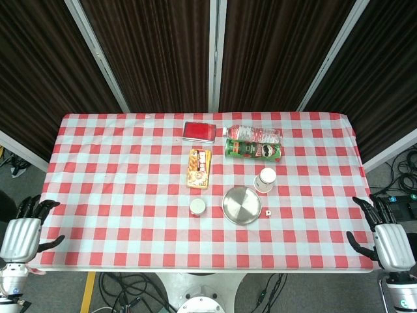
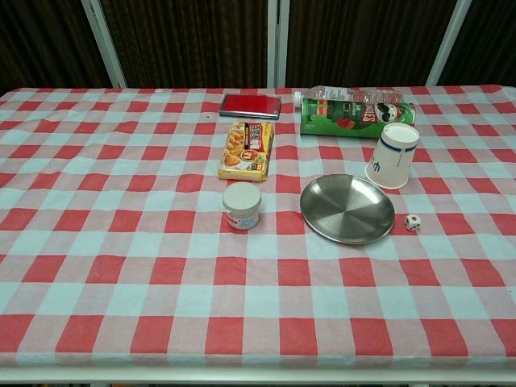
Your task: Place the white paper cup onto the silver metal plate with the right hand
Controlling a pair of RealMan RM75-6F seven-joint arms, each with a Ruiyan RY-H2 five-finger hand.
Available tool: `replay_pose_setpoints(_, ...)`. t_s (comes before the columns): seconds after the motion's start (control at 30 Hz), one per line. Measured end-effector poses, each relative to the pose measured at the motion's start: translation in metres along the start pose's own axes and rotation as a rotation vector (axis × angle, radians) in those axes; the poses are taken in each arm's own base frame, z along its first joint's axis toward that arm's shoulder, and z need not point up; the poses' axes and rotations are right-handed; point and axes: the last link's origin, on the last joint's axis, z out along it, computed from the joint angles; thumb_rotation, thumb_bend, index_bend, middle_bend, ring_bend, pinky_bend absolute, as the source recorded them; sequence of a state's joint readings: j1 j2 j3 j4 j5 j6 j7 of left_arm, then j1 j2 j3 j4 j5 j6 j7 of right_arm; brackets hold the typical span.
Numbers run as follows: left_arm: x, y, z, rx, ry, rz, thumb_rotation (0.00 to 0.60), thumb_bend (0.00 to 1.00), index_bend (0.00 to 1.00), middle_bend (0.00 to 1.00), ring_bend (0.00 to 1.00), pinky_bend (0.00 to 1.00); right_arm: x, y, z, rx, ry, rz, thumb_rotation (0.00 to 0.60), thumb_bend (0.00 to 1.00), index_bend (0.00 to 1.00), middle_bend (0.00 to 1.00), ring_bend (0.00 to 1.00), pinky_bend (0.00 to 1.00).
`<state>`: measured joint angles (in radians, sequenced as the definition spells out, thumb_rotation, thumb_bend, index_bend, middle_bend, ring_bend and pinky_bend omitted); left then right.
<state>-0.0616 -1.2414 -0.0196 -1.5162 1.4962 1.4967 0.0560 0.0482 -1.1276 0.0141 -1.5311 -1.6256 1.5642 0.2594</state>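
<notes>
Right hand (image 1: 389,241) open, fingers spread, holding nothing at table edge; paper cup (image 1: 266,180) and metal plate (image 1: 242,205) well off to its left.

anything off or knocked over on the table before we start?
Nothing spilled or damaged. The white paper cup stands upside down beside the silver metal plate. The green chip can and the water bottle lie on their sides at the far edge.

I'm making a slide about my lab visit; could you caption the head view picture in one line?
Both hands, left hand and right hand, wait open at the table's edges; the white paper cup stands beside the silver metal plate.
</notes>
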Motion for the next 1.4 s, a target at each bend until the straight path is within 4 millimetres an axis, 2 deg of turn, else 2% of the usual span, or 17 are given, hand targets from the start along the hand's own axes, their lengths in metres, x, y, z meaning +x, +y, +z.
replay_pose_setpoints(0.23,-0.001,-0.002,0.003,0.000,0.002,0.108,0.600,0.10,0.25,0.23,0.10,0.09,-0.002,0.001,0.001,-0.004,-0.008,-0.006,0.600,0.26,0.12,0.18,0.00,0.02)
replay_pose_setpoints(0.53,-0.001,0.000,0.006,-0.001,-0.009,0.094,0.600,0.10,0.25,0.23,0.10,0.09,-0.004,-0.002,0.005,0.006,-0.018,-0.018,0.600,0.26,0.12,0.22,0.02,0.03)
replay_pose_setpoints(0.63,-0.002,0.001,0.007,0.001,-0.014,0.086,0.600,0.10,0.25,0.23,0.10,0.09,-0.006,-0.005,0.013,0.023,-0.033,-0.039,0.600,0.26,0.17,0.35,0.20,0.18)
replay_pose_setpoints(0.73,-0.003,0.002,0.008,0.000,-0.022,0.072,0.600,0.10,0.25,0.23,0.10,0.09,-0.012,-0.012,0.025,0.049,-0.051,-0.077,0.600,0.26,0.29,0.54,0.45,0.47)
replay_pose_setpoints(0.8,-0.004,0.002,0.009,0.001,-0.026,0.069,0.600,0.10,0.25,0.23,0.10,0.09,-0.020,-0.017,0.036,0.073,-0.076,-0.104,0.600,0.26,0.34,0.65,0.59,0.62)
replay_pose_setpoints(0.9,-0.005,0.001,0.010,0.005,-0.031,0.063,0.600,0.10,0.25,0.23,0.10,0.09,-0.034,-0.026,0.052,0.103,-0.135,-0.132,0.600,0.25,0.38,0.76,0.72,0.78)
replay_pose_setpoints(0.97,-0.005,0.001,0.010,0.009,-0.035,0.059,0.600,0.10,0.25,0.23,0.10,0.09,-0.047,-0.031,0.063,0.121,-0.190,-0.148,0.600,0.25,0.39,0.82,0.78,0.84)
replay_pose_setpoints(1.1,-0.007,0.000,0.010,0.012,-0.045,0.051,0.600,0.10,0.25,0.23,0.10,0.09,-0.075,-0.041,0.085,0.139,-0.305,-0.174,0.600,0.25,0.39,0.87,0.84,0.90)
replay_pose_setpoints(1.27,-0.009,-0.002,0.010,0.016,-0.051,0.039,0.600,0.10,0.25,0.23,0.10,0.09,-0.116,-0.059,0.110,0.139,-0.412,-0.171,0.600,0.25,0.39,0.89,0.87,0.93)
replay_pose_setpoints(1.4,-0.011,-0.003,0.009,0.017,-0.056,0.033,0.600,0.10,0.25,0.23,0.10,0.09,-0.139,-0.070,0.122,0.136,-0.455,-0.177,0.600,0.24,0.39,0.89,0.87,0.93)
